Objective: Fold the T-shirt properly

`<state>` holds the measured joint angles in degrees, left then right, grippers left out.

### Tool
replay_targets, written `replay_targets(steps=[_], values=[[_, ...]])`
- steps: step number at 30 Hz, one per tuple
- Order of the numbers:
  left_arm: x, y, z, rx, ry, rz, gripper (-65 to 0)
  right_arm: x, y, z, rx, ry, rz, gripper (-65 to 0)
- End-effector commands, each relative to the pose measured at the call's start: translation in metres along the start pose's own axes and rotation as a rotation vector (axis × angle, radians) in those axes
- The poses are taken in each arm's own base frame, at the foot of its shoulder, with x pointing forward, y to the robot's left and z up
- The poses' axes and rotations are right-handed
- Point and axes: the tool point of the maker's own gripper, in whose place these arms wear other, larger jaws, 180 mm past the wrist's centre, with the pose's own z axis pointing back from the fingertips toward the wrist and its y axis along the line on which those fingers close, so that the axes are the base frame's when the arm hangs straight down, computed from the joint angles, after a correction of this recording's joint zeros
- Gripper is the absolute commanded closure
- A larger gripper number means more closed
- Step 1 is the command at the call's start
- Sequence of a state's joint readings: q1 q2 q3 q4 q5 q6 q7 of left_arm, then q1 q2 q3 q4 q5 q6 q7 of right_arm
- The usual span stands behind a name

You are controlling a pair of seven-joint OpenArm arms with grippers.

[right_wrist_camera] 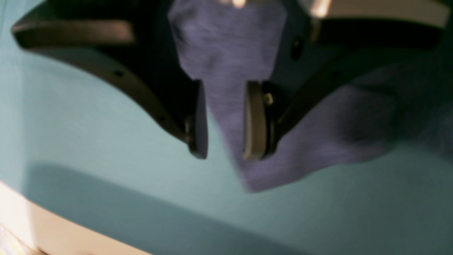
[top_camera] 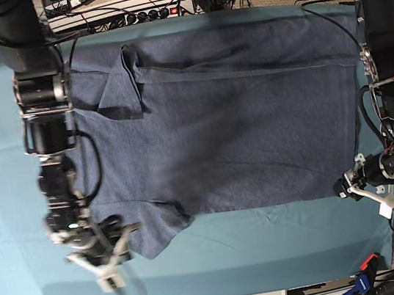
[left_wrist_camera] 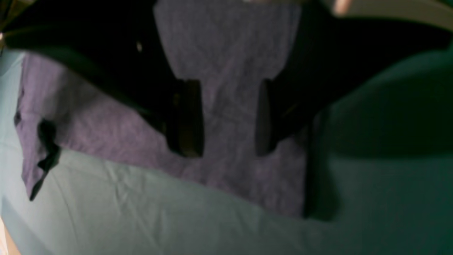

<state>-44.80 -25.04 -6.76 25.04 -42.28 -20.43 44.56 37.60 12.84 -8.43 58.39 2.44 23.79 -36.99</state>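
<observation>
Teal tablecloth (top_camera: 270,240) under T-shirt (top_camera: 239,134)

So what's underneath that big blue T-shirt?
A teal cloth shows all around the T-shirt and runs beneath it, covering the table. Whatever lies under the shirt's middle is hidden, and so is the table surface itself.

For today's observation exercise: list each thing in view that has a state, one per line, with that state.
T-shirt: spread flat, far sleeve folded in, body not yet folded.
Left gripper: open, above the shirt.
Right gripper: open, at the near sleeve's edge.
Table cloth: spread, lightly creased.
</observation>
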Motion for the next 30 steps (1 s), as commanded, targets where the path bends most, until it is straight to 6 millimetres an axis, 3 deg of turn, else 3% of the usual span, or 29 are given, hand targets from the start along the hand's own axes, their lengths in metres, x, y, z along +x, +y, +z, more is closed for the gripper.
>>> replay_targets(steps=[1, 4, 13, 20, 30], values=[[0.033, -0.008, 0.012, -0.013, -0.075, -0.029, -26.3, 0.031, -0.005, 0.004, -0.019, -0.065, 0.039, -18.5], [0.031, 0.004, 0.016, 0.033, -0.057, -0.060, -26.3, 0.032, 0.014, -0.002, -0.008, -0.050, 0.105, -18.5], [0.030, 0.048, 0.038, 0.132, -0.064, -0.067, -26.3, 0.033, 0.014, -0.003, -0.026, -0.048, 0.104, -18.5], [0.027, 0.046, 0.034, 0.123, -0.064, -0.062, -26.3, 0.033, 0.014, -0.003, -0.026, -0.047, 0.104, -18.5], [-0.007, 0.035, 0.009, 0.075, -0.042, -0.023, -26.2, 0.033, 0.014, -0.003, -0.026, -0.046, 0.104, -18.5]])
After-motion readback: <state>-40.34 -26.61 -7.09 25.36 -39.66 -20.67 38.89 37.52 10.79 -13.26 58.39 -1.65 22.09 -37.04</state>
